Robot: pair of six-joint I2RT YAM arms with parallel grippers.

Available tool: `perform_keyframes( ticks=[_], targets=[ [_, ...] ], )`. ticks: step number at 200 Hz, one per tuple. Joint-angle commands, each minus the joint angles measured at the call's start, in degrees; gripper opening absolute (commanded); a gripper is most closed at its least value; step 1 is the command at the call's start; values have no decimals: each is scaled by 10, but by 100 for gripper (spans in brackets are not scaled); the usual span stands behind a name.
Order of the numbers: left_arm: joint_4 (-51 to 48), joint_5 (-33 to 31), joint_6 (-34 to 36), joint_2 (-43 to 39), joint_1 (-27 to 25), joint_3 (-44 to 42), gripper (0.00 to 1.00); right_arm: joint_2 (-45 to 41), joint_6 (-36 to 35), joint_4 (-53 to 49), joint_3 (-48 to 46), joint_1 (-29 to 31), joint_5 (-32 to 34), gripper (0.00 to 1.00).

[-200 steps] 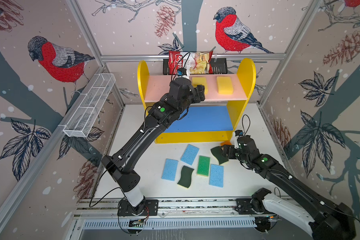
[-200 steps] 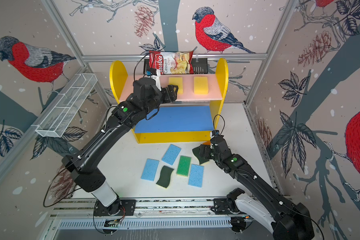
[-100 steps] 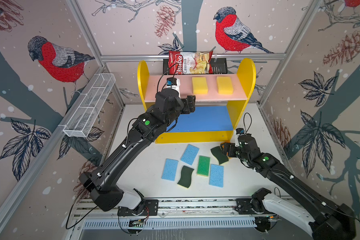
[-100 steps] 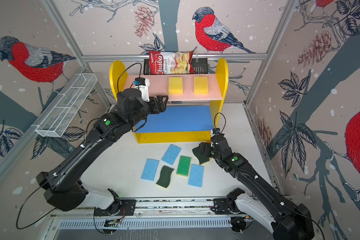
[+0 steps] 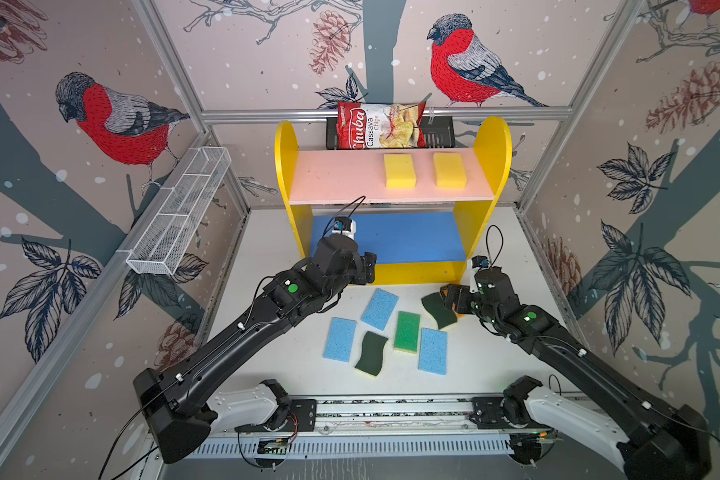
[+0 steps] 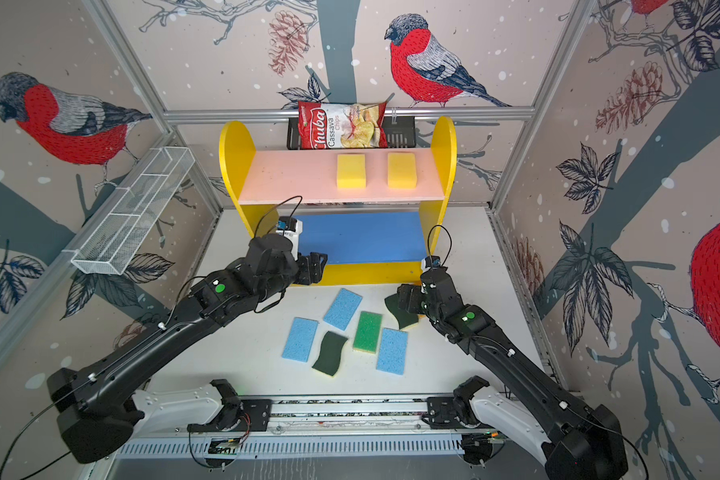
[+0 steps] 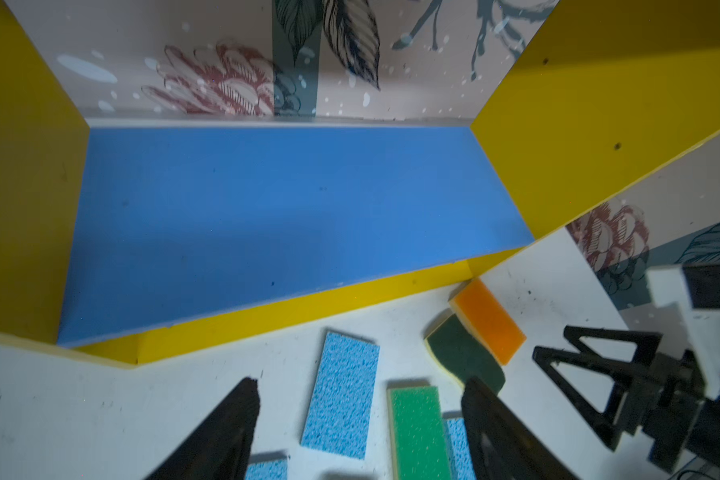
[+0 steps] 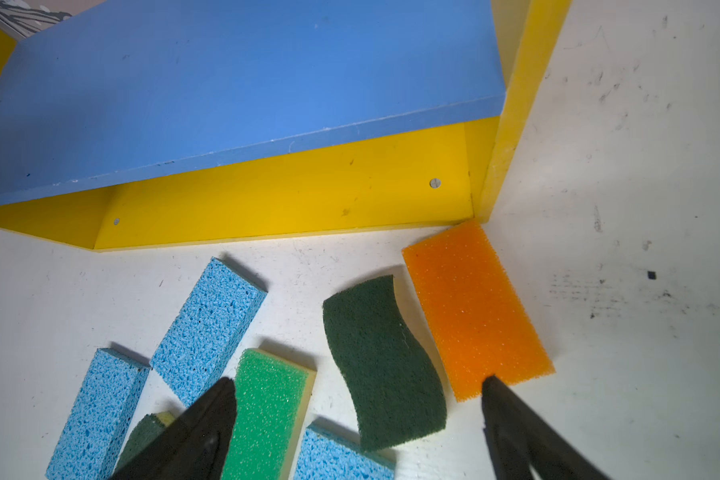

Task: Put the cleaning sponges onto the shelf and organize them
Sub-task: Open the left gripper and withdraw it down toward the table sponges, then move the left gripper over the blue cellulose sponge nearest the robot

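Top views, both: desk carries the shelf. Arms: left jaws wide, empty, before the shelf's base at its left end; right jaws wide, empty, above sponges off the shelf's right front corner. Two yellow sponges lie side by side on the shelf's pink top board. On the desk before the shelf: three light blue sponges, bright green sponge, two dark-green wavy sponges, and orange sponge just beside that corner.
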Motion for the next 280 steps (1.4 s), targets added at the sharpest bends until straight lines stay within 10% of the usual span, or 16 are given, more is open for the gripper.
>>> perform_keyframes(
  ticks=[1,95,280],
  targets=[
    [-1,-14,-28,-23,-9,-52,77,4,18,-2,-2,0,8,92],
    [63,21,-142,-140,-50,-300,76,38,28,11,-15,1,25,93],
    [14,-17,-319,-101,-247,-393,77,-24,69,8,-57,3,19,94]
  ],
)
